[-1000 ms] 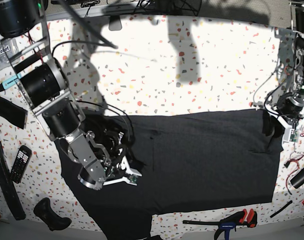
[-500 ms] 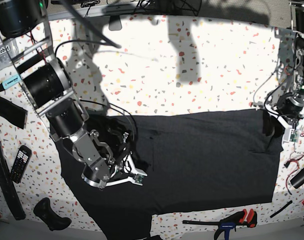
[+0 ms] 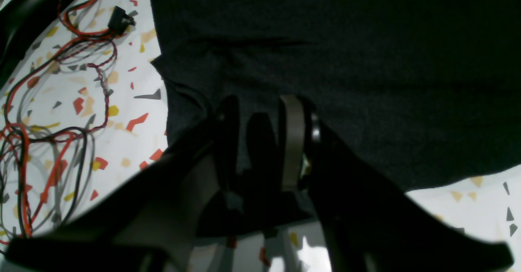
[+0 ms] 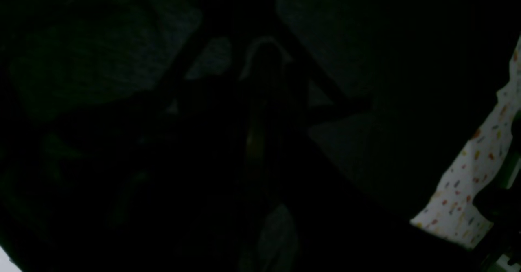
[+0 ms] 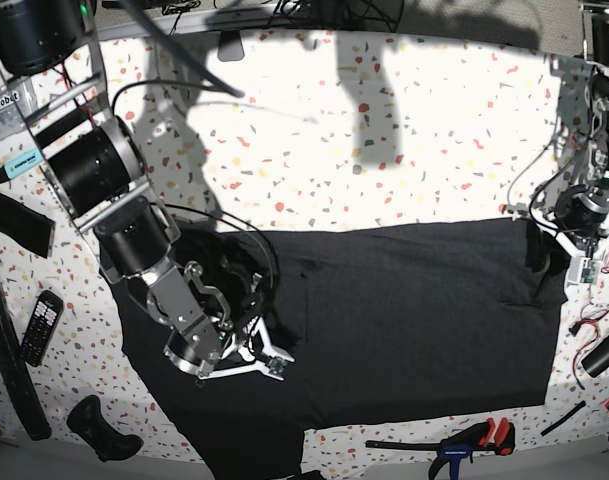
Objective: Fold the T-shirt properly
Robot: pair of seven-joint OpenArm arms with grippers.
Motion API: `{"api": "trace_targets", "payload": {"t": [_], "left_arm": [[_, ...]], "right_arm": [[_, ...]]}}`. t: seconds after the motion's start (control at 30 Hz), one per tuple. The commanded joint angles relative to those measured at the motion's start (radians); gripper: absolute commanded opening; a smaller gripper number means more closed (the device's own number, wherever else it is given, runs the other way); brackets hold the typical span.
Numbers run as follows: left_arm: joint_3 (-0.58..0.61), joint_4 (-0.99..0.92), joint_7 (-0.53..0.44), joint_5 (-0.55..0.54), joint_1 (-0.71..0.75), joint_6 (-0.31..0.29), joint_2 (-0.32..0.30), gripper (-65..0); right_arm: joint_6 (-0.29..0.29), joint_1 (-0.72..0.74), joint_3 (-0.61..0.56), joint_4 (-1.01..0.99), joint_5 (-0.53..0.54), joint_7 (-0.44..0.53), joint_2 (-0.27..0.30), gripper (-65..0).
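Speckled terrazzo tabletop [image 5: 314, 150] fills the base view, and we see the T-shirt [image 5: 404, 320] spread flat across the near half. Our right gripper [image 5: 246, 352] is down on its left part, closed, though we can't tell if it pinches fabric. Left gripper [image 5: 544, 255] sits at the shirt's right edge. A clamp [image 5: 464, 440] and remote [image 5: 41, 325] lie nearby.

Left wrist view: gripper [image 3: 260, 113] partly open, with cloth between its fingers. Red wires [image 3: 61, 80] lie beside the shirt.

Right wrist view: almost all dark, nothing clear.

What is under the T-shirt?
The T-shirt lies flat on a speckled table, which shows around its edges. Anything beneath the cloth is covered and cannot be seen.
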Motion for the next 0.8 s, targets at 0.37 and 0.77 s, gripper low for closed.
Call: {"api": "trace_targets", "payload": {"t": [0.37,0.77], "left_arm": [[-0.008,0.017,-0.024,-0.007,-0.014,0.003,-0.02,-48.9],[-0.008,0.017,-0.023,-0.007,-0.014,0.003,-0.02,-48.9]], "right_arm": [[-0.136,0.163,0.007,0.012,0.002,-0.039,0.002,-65.0],[-0.342,0.177,0.007,0.012,-0.01,-0.057,0.002,-65.0]]}}
